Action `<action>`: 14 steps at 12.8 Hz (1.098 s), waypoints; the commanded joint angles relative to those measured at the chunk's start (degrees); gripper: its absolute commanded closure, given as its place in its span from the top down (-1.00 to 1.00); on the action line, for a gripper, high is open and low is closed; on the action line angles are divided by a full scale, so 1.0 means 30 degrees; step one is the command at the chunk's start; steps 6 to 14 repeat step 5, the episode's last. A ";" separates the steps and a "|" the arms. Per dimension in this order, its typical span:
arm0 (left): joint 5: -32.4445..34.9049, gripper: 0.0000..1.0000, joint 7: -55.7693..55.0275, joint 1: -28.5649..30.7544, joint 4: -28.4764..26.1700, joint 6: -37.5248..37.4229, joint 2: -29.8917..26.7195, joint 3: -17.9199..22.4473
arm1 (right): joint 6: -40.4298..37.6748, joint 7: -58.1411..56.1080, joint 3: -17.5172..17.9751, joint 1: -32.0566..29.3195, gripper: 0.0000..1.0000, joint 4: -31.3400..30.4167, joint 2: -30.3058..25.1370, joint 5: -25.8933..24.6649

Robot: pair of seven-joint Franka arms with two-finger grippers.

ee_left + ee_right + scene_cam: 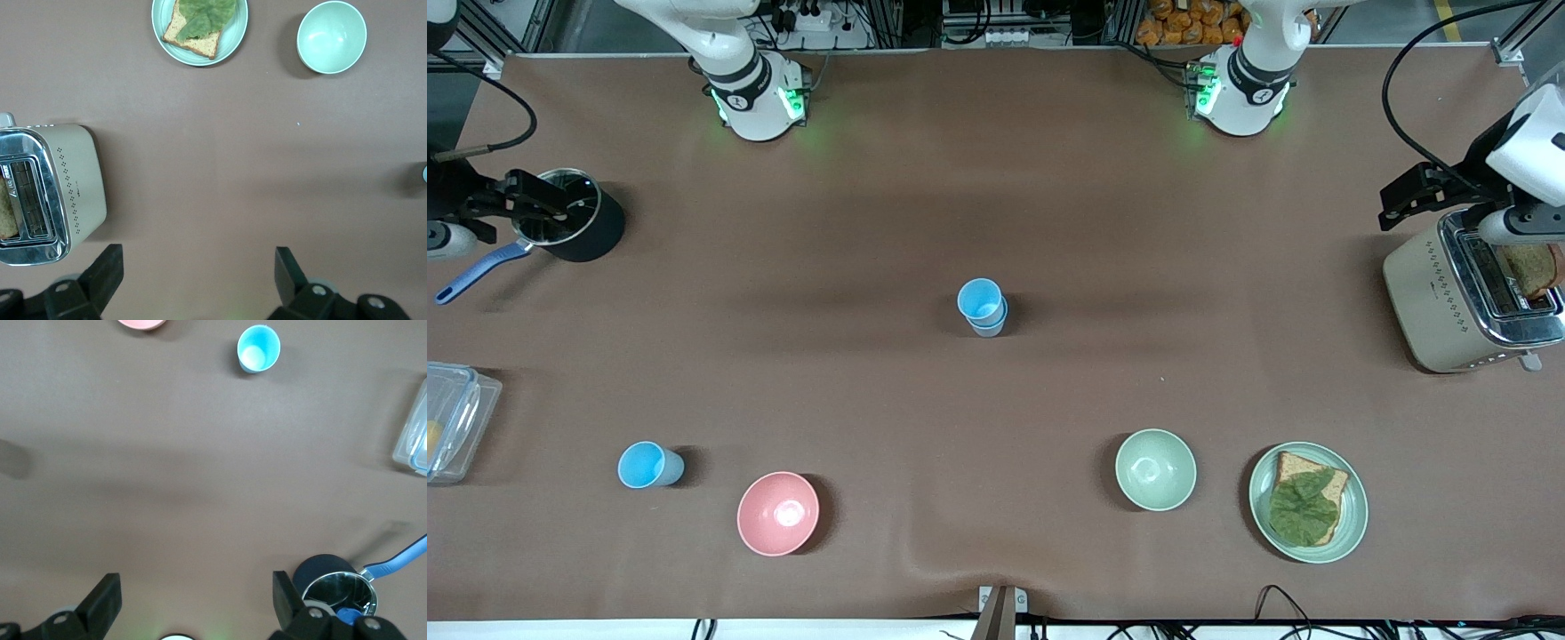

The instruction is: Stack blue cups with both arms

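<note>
right gripper (525, 206), open and empty over the black pot (574, 227), should drop straight over the lone blue cup (649, 465) beside the pink bowl (777, 513) and pinch its rim. bare table lies clear to the two nested cups (983, 308) mid-table. left gripper (1427, 191) waits open over the toaster (1463, 298).

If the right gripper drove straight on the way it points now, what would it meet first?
Probably bare table: the open right gripper points down at brown surface beside the black pot, which looks just off its line.

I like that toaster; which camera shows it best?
The left wrist view: the toaster shows nearly whole from above, bread in its slot. The front view has it partly covered by the left gripper. The right wrist view misses it.
</note>
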 commanded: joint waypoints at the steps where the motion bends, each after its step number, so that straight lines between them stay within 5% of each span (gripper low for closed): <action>1: 0.0039 1.00 0.0380 -0.0571 0.0347 -0.0037 0.0063 0.0670 | -0.0117 -0.0066 0.0002 -0.0490 1.00 0.0381 -0.0273 0.0031; 14: 0.0010 1.00 0.0146 -0.0572 0.0347 -0.0037 0.0063 0.0671 | -0.0146 -0.0212 0.0002 -0.0491 1.00 0.0410 -0.0332 0.0059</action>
